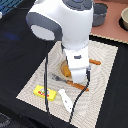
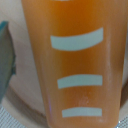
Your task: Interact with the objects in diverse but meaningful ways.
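Wrist view was filled almost entirely by the orange rectangular block (image 2: pixel 75 60), a smooth, slightly glossy slab with 3 pale, gently curved bars across its face and straight long edges. Beneath its lower end showed the pale rim of the tan plate (image 2: pixel 22 107), round and matte, with a strip of woven grey mat at the very corner. A dull grey-green edge, too blurred to identify, stood at one side.

From the exterior view, the gripper (image 1: pixel 77 77) hung low over the plate (image 1: pixel 64 66) at the middle of a beige woven placemat (image 1: pixel 107 65); its fingers were hidden behind the white wrist housing, so I cannot tell whether they were spread or clamped on anything. Orange-handled cutlery lay around the plate: 1 piece (image 1: pixel 72 84) with a thin metal end just below it, another handle (image 1: pixel 94 62) poking out on the exterior view's right. Nearer the mat's front edge lay the small yellow packet with red marks (image 1: pixel 44 92), flat and rectangular, and beside it the white elongated piece (image 1: pixel 65 97), smooth and angled. Both lay well apart from the gripper, with orange-handled cutlery between.

A grey pot (image 1: pixel 100 14) stood beyond the mat's far edge on a pink board.
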